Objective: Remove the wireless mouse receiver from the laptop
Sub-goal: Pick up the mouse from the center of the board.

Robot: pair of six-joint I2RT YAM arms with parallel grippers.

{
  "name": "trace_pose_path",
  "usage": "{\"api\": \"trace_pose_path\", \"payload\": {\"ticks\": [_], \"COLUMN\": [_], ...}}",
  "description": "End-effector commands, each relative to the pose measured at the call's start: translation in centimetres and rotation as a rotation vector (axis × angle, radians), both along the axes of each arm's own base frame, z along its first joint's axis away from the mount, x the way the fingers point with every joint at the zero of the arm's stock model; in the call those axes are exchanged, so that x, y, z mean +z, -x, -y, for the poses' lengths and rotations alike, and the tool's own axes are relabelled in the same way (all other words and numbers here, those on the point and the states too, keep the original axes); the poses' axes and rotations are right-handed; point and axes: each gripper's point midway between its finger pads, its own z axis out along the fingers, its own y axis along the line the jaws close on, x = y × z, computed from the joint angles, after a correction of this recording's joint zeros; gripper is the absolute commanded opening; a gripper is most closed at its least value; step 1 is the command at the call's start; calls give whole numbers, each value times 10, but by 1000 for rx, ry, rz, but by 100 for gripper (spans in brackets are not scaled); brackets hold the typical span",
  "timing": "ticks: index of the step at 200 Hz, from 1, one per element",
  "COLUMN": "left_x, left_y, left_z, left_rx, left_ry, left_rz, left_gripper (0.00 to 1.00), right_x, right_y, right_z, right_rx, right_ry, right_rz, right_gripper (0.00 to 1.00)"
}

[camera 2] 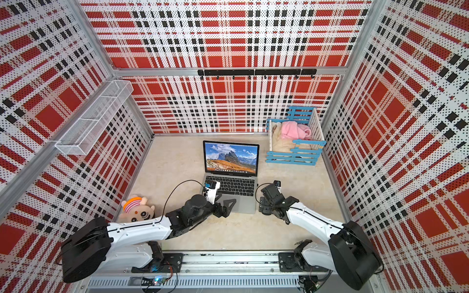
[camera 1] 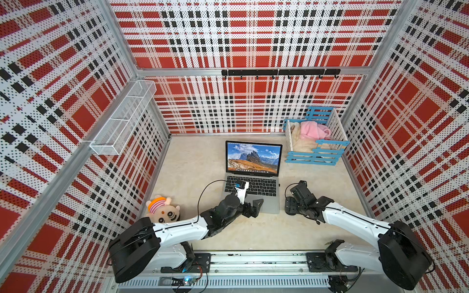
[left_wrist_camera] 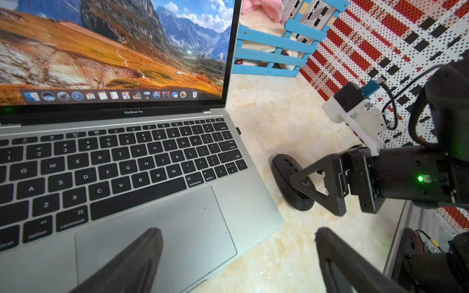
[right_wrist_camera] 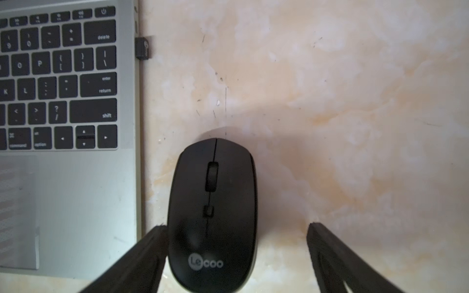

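Note:
The laptop [camera 1: 264,203] lies open mid-table, its screen showing a mountain landscape. The wireless mouse receiver [right_wrist_camera: 142,48] is a small dark stub sticking out of the laptop's right edge beside the delete key, also seen in the left wrist view [left_wrist_camera: 238,130]. My left gripper [left_wrist_camera: 236,232] is open over the trackpad's front right corner, holding nothing. My right gripper [right_wrist_camera: 236,225] is open and straddles a black oval mouse [right_wrist_camera: 213,208] on the table right of the laptop. One finger is close against the mouse's side and the other stands well clear. The receiver lies ahead of this gripper.
A blue and white slatted crate [camera 1: 313,158] holding pink and cream cloth stands at the back right. A plush toy [camera 1: 163,210] lies just behind the left arm's forearm. A white mesh shelf [camera 1: 121,119] hangs on the left wall, and a black hook rail [camera 1: 279,72] runs along the back wall.

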Motion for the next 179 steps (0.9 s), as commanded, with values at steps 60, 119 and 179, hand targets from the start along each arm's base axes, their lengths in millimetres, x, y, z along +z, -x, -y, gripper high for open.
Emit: {"api": "trace_pose_path", "payload": {"ticks": [60,119,179], "left_x": [-12,-17,-16], "left_y": [4,4,2], "left_z": [-5,-9,-11], "left_rx": [-4,-1,6], "left_ry": [-29,-35,-34], "left_rz": [-9,-16,-11], "left_gripper": [99,100,100], "right_x": [-11,-20,-25], "right_y": [-11,-4,2], "right_z": [-12,-13,-10], "right_rx": [-7,-3,-11], "right_ry": [-2,29,43], "right_rz": [27,5,8], "right_gripper": [90,82,60]}}
